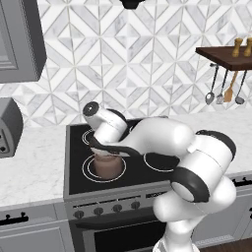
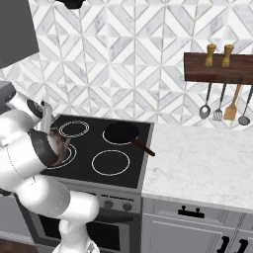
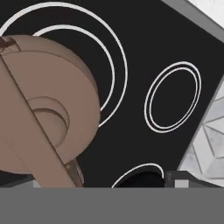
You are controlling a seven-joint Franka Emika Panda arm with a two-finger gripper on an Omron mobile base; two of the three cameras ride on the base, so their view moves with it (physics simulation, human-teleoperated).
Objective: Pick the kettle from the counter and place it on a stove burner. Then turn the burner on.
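Kettle (image 3: 43,109) sits right under our hand camera, on the stove burner (image 3: 114,52), its handle running diagonally across the lid. Gripper (image 1: 106,147) directly above it; we can't tell how its jaws stand. Knobs (image 1: 98,210) lie forward and below.

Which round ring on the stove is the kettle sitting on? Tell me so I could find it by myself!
Look at the black stove top set between the white counters. Go to its front corner nearest the toaster, where the brown kettle sits inside the burner. That burner is the biggest circle, drawn with two white rings, while the others are smaller or have one ring.
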